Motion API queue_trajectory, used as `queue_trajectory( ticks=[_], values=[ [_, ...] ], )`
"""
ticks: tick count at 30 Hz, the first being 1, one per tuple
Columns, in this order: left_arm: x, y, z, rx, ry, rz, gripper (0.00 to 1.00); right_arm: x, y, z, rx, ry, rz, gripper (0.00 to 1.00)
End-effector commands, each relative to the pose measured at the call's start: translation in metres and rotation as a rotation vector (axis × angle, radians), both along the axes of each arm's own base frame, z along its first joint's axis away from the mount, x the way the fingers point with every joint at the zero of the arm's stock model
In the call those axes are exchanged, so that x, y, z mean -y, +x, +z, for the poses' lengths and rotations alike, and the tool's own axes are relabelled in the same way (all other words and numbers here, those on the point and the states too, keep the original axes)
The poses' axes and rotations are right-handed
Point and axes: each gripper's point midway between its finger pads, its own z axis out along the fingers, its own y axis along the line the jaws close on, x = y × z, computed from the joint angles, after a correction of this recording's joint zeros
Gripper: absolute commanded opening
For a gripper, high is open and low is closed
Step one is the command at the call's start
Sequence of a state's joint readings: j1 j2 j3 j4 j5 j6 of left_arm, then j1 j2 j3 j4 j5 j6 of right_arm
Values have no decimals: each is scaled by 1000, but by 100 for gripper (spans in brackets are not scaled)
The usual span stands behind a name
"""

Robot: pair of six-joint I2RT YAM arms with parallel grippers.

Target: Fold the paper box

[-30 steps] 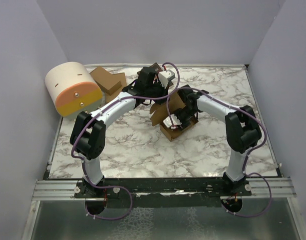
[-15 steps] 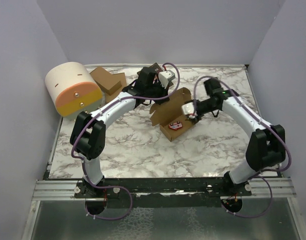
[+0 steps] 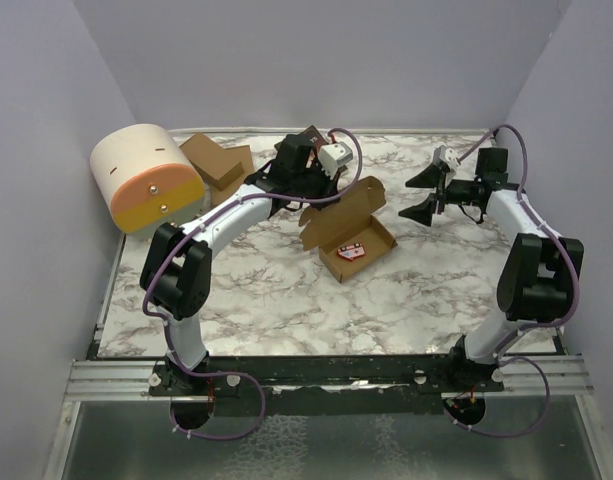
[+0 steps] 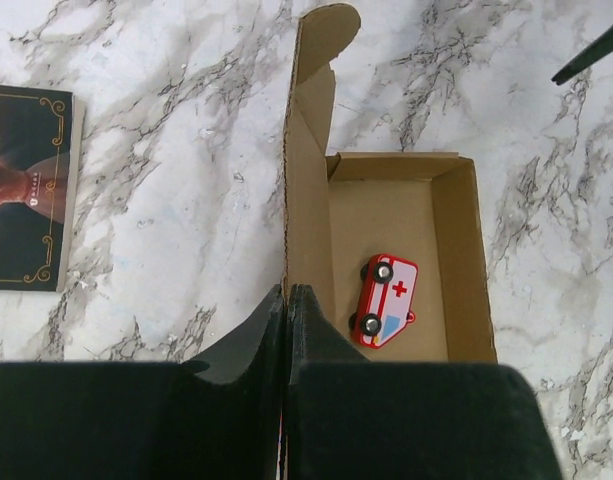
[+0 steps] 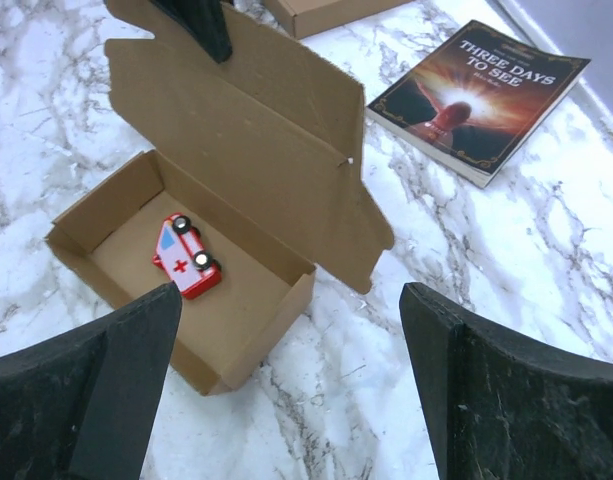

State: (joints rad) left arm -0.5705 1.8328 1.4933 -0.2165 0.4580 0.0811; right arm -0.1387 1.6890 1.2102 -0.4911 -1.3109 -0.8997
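Left tool: my left gripper (image 4: 288, 305) is pinched tight on the free edge of the paper box's lid (image 5: 236, 140), fingers pressed together with the card between them.
Why it holds there: I judge this grip keeps the lid standing upright on its hinge, so the tray is open and the flap is under control for swinging down.
Right tool: my right gripper (image 3: 423, 197) has its fingers spread wide and carries nothing.
Why it sits there: it hangs well apart from the box, off to the right, which I read as leaving the lid room to swing (and leaving that arm free to press a flap later).
Box position: the paper box (image 4: 386, 215) rests on the marble table (image 3: 286, 290) near the middle, between the two arms, with its tray walls already up and its lid not yet closed.
Inside the box: one toy ambulance (image 4: 388, 298), red and white, lying on the tray floor beside the lid's hinge.
Count, task items: one box, two grippers.
Count, other items: one book (image 5: 478, 95) titled "Three Days to See", some other brown cardboard (image 3: 218, 165) at the back left (I cannot tell whether it is one piece or more), one cream container with an orange face (image 3: 146, 180).
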Motion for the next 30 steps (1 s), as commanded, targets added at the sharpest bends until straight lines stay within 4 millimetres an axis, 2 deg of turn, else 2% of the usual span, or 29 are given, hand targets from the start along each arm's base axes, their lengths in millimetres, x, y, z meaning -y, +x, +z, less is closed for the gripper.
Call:
queue_trajectory(
  ticks=[1, 4, 8, 12, 23, 27, 30],
  values=[
    [8, -8, 23, 82, -48, -95, 1, 2, 15, 7, 97, -7, -29, 92],
    [12, -11, 28, 109, -60, -144, 0, 2, 16, 1, 153, -21, -16, 94],
    [15, -13, 36, 154, -62, -206, 0, 2, 16, -4, 138, -14, 2, 100],
    [19, -18, 39, 176, -62, -272, 0, 1, 11, -5, 179, -16, 12, 100],
    [26, -23, 38, 175, -60, -335, 0, 0, 5, -15, 126, -6, 18, 100],
    [27, -23, 35, 170, -55, -341, 0, -2, 7, -17, 101, 12, 20, 93],
    [27, -22, 33, 168, -53, -341, 0, -5, 9, -21, 80, 13, 23, 80]
  ],
)
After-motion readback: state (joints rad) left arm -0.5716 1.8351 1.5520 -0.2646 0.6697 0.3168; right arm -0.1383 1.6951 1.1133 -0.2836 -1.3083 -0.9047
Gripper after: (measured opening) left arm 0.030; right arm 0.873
